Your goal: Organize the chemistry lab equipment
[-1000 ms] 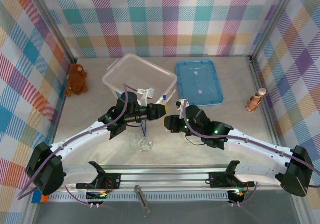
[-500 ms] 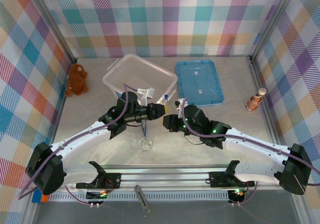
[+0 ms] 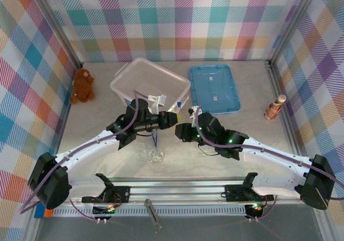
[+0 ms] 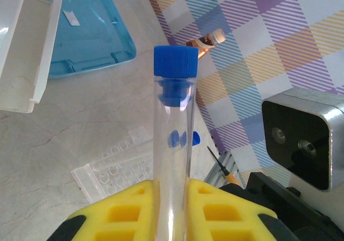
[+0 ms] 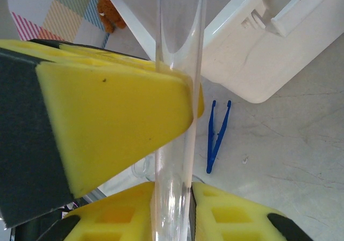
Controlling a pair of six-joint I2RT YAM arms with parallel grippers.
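Note:
A slim clear test tube (image 4: 172, 117) with a blue cap (image 4: 175, 61) stands between the yellow pads of my left gripper (image 4: 172, 184), which is shut on it. The same tube (image 5: 177, 64) also runs through my right gripper (image 5: 173, 190), shut on it too, with the left gripper's pad (image 5: 113, 107) pressed against it just above. Both grippers meet over the table's middle, left gripper (image 3: 171, 119) and right gripper (image 3: 183, 129). Dark-blue tweezers (image 5: 217, 136) (image 3: 155, 139) lie on the table below. Round clear glassware (image 3: 156, 155) sits nearer the front. A clear tube rack (image 4: 115, 168) lies flat.
A clear plastic bin (image 3: 137, 77) stands at the back centre with a blue lid (image 3: 214, 88) flat beside it. A brown teddy bear (image 3: 83, 85) sits at the far left. A brown bottle-shaped object (image 3: 275, 108) stands by the right wall.
My left gripper's jaws have closed onto the test tube that the right gripper holds. The right gripper has edged slightly toward the left one.

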